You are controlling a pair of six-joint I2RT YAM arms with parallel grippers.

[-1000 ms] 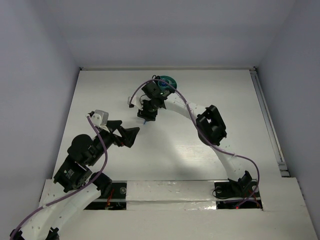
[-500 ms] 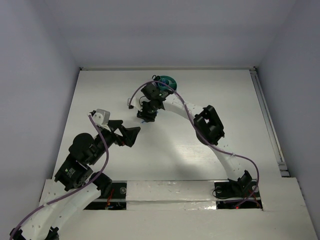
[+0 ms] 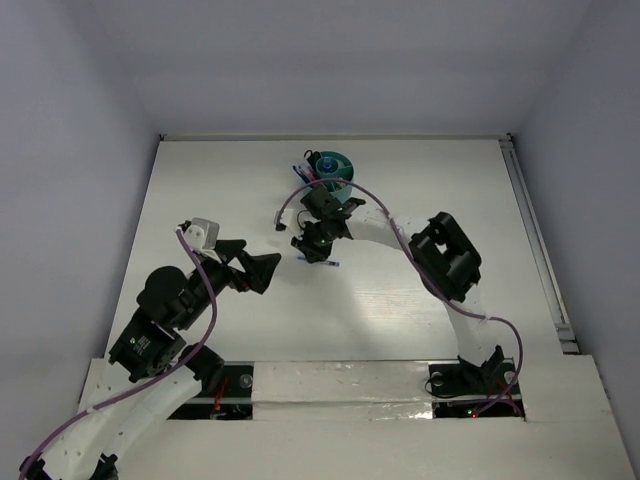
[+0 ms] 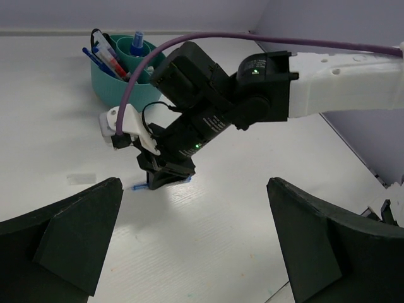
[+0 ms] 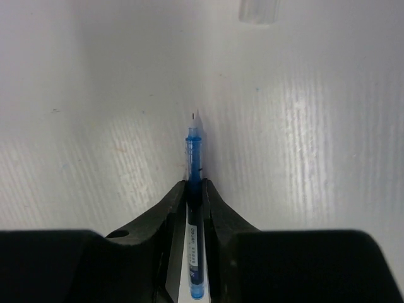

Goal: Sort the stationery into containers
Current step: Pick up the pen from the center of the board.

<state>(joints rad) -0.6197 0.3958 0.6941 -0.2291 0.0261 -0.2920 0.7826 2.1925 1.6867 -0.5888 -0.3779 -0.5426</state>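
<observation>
- The left gripper (image 3: pixel 252 262) hovers over the near-left tabletop (image 3: pixel 430 190), jaws spread wide and empty.
- Mid-tabletop, the right gripper (image 5: pixel 194 189) is pinched on a blue pen (image 5: pixel 194 161), low at the surface.
- By the far edge, the teal cup (image 4: pixel 104 88) already holds several pens (image 4: pixel 108 61); sorting looks mostly done.

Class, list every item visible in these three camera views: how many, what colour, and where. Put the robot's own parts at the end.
table: one, white, under everything
cup: one, teal, far middle of the table
pens in cup: several, blue, red and dark, standing in the cup
pen on table: one, blue, lying flat near the cup
clear bit: one, pale, on the table beyond the pen's tip
cables: purple, running along the arms
arms: two, white and black, near edge
left gripper: black, open, empty, left of the pen
right gripper: black, closed on the pen on table
</observation>
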